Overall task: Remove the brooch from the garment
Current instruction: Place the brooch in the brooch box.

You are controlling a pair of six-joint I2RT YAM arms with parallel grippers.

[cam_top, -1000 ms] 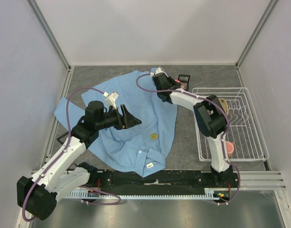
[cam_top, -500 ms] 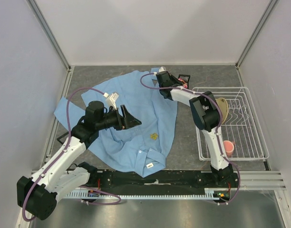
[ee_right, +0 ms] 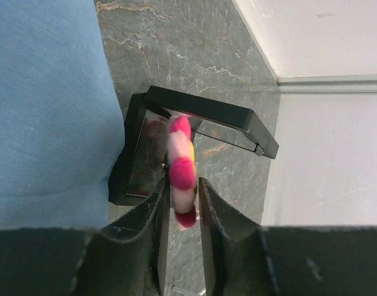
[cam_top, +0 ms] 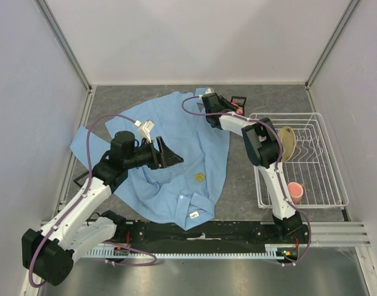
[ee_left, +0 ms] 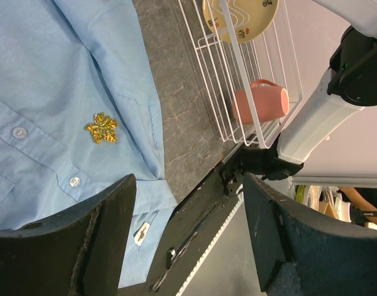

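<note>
The light blue garment (cam_top: pixel 176 148) lies spread on the table; it also shows in the left wrist view (ee_left: pixel 53 92) and the right wrist view (ee_right: pixel 47 111). My right gripper (cam_top: pixel 233 106) is opening around the brooch (ee_right: pixel 182 166), pink and white petals seen edge-on between the fingers. The brooch is off the garment's far right edge, over a small black open box (ee_right: pixel 207 111). My left gripper (cam_top: pixel 170 154) is open and empty above the middle of the garment; its fingertips (ee_left: pixel 124 191) frame the table's front edge.
A small gold emblem (ee_left: pixel 101 128) is pinned near the shirt's buttons (cam_top: pixel 200 177). A white wire rack (cam_top: pixel 312 117) at the right holds a pink cup (cam_top: pixel 294 191) and a yellow plate (cam_top: pixel 287 142). Walls close in the back and sides.
My right gripper has moved a little right, from the garment's edge to over the black box, and its elbow has swung left. The left arm has not moved.
</note>
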